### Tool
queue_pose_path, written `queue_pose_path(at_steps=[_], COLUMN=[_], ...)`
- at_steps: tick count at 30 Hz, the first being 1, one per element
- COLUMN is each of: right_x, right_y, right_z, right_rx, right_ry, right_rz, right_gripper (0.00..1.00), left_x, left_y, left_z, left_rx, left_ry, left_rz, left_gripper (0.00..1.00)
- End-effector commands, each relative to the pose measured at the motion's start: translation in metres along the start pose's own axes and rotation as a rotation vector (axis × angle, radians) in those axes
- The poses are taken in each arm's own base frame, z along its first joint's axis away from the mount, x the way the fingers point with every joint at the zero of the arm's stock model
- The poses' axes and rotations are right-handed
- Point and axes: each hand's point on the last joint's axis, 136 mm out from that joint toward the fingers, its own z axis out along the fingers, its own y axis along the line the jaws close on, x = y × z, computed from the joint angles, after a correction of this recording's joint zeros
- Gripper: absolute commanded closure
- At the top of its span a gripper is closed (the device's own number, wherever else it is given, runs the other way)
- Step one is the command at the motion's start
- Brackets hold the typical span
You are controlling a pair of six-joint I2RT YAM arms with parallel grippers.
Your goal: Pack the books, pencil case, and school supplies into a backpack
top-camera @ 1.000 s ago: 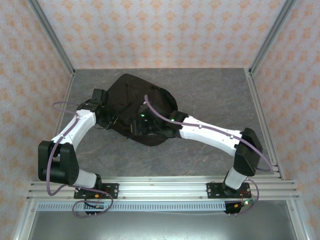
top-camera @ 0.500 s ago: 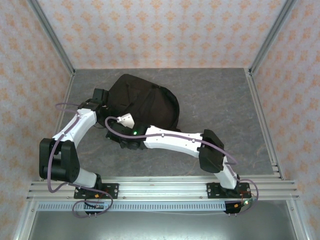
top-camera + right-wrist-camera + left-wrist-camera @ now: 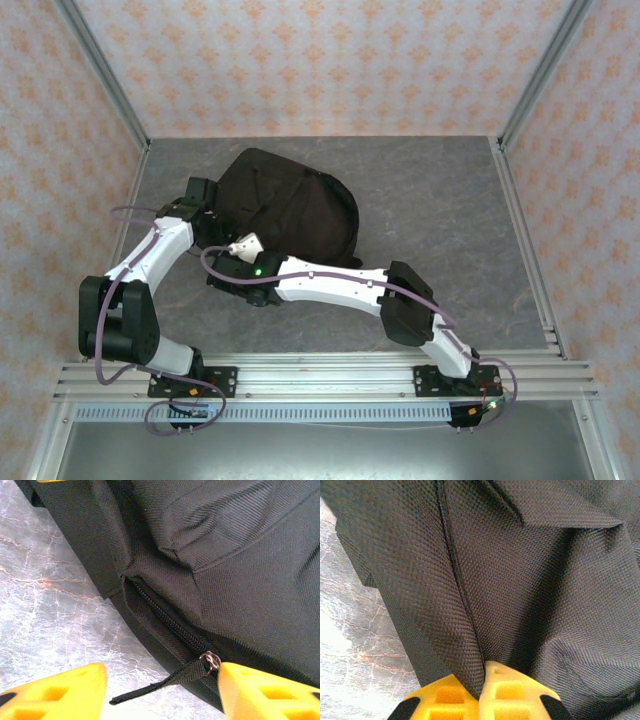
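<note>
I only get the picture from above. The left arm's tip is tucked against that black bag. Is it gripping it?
Observer: Yes. The left pincer is shut on a fold of the backpack, right along a seam.
Visitor: And the right arm's tip?
Observer: The right pincer is open, its yellow fingers spread either side of the zip pull.
Visitor: Is that zip open?
Observer: The stretch of zip that shows beyond the slider looks closed.
</note>
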Motion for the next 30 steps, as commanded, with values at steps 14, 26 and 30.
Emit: queue_pose_path(at_steps=[14, 26, 30], right_x=[-0.020, -0.020, -0.007], right_y=[-0.033, -0.086, -0.087], right_z=[-0.014, -0.040, -0.027], right_rx=[0.093, 0.106, 0.009], right_ry=[-0.130, -0.221, -0.154], right_rz=[0.055, 0.196, 0.257], right_gripper=[1.00, 1.00, 1.00], left_x=[0.001, -0.004, -0.003], left_y=[-0.008, -0.007, -0.006], left_z=[-0.004, -0.007, -0.006], left_rx=[0.023, 0.015, 0.014], left_ry=[0.022, 0.001, 0.004], left_rz=[0.007, 0.014, 0.013], left_gripper=[1.00, 1.00, 1.00])
